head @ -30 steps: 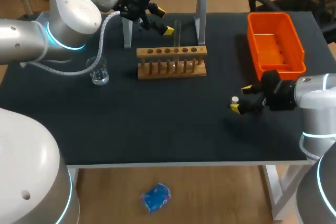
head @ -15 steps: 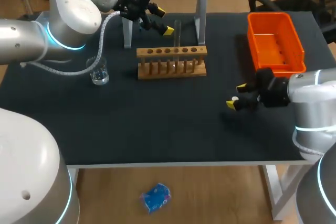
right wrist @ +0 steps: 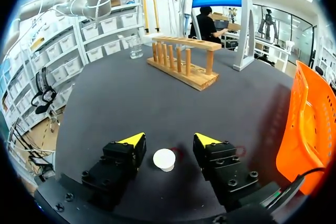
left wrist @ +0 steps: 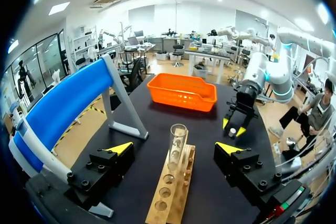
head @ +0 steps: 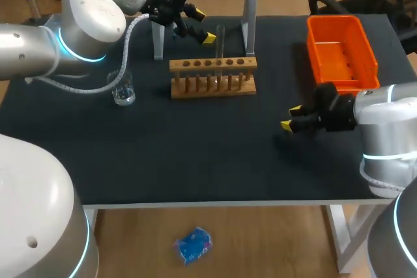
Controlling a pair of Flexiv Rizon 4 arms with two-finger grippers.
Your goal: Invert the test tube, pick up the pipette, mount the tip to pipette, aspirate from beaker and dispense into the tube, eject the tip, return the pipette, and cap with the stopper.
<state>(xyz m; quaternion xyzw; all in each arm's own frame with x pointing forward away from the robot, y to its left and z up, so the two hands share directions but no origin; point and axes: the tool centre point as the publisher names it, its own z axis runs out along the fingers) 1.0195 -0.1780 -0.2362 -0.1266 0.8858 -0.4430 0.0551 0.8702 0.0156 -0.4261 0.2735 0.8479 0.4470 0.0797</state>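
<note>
Stopper [right wrist: 164, 159] grab looks next: right gripper [right wrist: 167, 140] open either side of it on table [head: 195, 161], 4 o'clock from rack [head: 212, 76]. Test tube [left wrist: 177, 142] upright in rack, beyond open left gripper [left wrist: 175, 149]; capping's not done.

test tube [head: 220, 42]: clear glass, upright, open mouth up, seated in one hole of the wooden rack [head: 213, 77], with empty holes on either side. upper half well above the rack's top bar. contents not discernible.

beaker [head: 122, 89]: small, clear glass, upright on the desk [head: 195, 154]. located off the rack's left end, apart from it, near the desk's left edge.

stopper [right wrist: 164, 159]: small, white, round, resting flat on the desk well to the right of the rack. positioned between the two yellow-tipped fingers [right wrist: 132, 141] of the right gripper [right wrist: 165, 141], with a gap on each side and no contact with either one.
</note>
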